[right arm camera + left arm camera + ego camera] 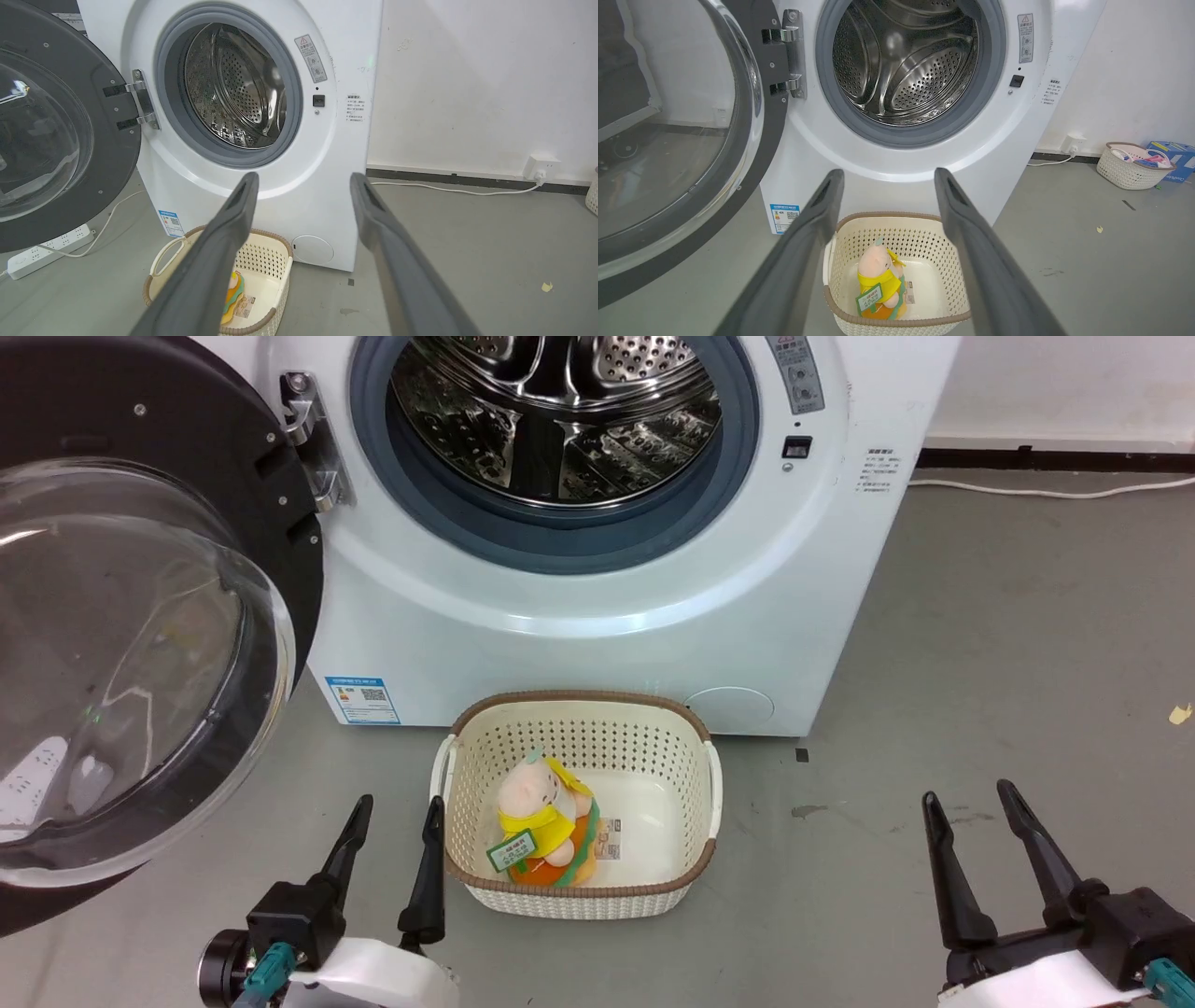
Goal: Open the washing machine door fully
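A: Nearest first. The left gripper [400,800] sits low over the floor [980,644], fingers moderately spread with nothing between them. The right gripper [965,791] is the same: fingers apart, empty.

B: What's between them?

A: A basket [579,696] holding a plush toy [537,812], on the floor just in front of the washing machine [597,644]. In the head view the left gripper's inner finger is just beside the basket's left rim.

B: And the door?

A: The washing machine door [131,644] hangs off the hinge [313,439] left of the drum [560,420]. It's swung wide out to the left, glass bowl bulging toward the robot. It lies up and left of the left fingers, not touching them. It's well apart from the right gripper, with the basket and the machine front between.

B: So the left arm's job.

A: Likely. The hinge axis is vertical, so any remaining swing goes left and back toward the machine's side. The push would land on the black ring's inner face, near the free edge. It looks close to full already, and whether any travel remains can't be told.
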`<state>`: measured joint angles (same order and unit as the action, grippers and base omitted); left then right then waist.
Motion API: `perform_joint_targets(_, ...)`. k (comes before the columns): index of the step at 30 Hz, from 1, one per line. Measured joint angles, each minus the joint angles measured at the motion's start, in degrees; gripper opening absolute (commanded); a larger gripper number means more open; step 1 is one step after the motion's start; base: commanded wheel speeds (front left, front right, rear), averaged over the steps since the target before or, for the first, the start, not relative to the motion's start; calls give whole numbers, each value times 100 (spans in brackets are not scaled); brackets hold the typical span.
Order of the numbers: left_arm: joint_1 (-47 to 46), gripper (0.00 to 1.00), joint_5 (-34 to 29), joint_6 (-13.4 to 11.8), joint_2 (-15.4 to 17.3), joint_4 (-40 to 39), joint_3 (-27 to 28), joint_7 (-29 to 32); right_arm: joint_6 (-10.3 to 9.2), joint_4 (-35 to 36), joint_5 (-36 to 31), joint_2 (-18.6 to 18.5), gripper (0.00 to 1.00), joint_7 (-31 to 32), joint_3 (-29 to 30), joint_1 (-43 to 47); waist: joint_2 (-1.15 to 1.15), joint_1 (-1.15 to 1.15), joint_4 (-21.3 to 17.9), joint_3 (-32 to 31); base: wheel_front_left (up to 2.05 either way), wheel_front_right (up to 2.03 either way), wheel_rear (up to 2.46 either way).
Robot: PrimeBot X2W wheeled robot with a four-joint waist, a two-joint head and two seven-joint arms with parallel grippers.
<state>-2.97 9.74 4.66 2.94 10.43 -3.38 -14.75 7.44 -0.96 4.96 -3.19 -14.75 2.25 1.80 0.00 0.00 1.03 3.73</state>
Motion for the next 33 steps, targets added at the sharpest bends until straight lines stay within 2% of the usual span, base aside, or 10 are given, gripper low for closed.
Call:
perform_joint_targets(13, 8, 100, 15, 22, -2, -47, -75, 0, 0, -71, 12, 1, 100, 0, -3, -2, 0, 0, 52, -57, 0, 0, 0)
perform_joint_targets(14, 9, 0, 20, 31, -5, -47, -79, 7, 0, -73, 10, 0, 0, 1, -4, -1, 0, 0, 52, -58, 0, 0, 0)
perform_joint_targets(33, 9, 0, -58, 0, -8, -131, -58, 166, 0, -65, -19, 0, 0, 160, -25, -2, 0, 1, 34, -97, 0, 0, 0)
